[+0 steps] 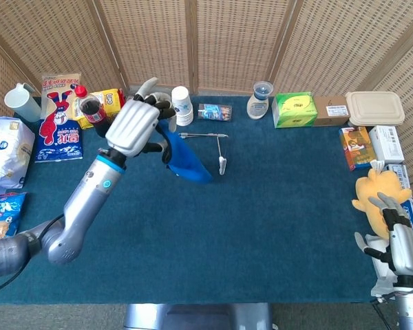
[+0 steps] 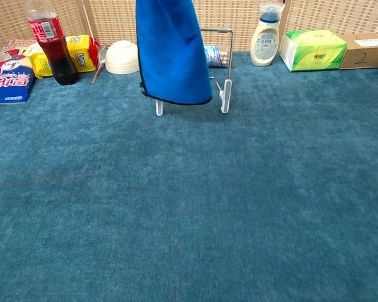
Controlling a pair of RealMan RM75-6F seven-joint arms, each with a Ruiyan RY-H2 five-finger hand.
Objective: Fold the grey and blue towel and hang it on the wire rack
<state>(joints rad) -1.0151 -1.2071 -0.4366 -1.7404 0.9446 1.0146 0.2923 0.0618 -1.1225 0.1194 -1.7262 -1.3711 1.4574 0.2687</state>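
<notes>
Your left hand [image 1: 136,126] is raised above the back of the counter [image 1: 275,206], fingers curled around the top of the blue towel [image 1: 182,157], which hangs down from your grip clear of the blue cloth surface. In the chest view the towel [image 2: 171,53] drapes straight down in front of the wire rack [image 2: 222,69], covering the rack's left side, and its dark-edged lower hem sits above the rack's white feet; whether the cloth touches the top bar you cannot tell from either view. In the head view the wire rack [image 1: 217,148] stands just to the right of the towel. Your right hand [image 1: 399,240] sits at the counter's right edge, well apart from the towel, holding nothing, fingers loosely apart. Behind your left hand are a stack of paper cups [image 1: 182,106], a white bowl [image 2: 122,58] and a cola bottle [image 2: 47,41]. A green tissue box [image 1: 294,109] and a white bottle [image 1: 260,100] stand along the back edge.
</notes>
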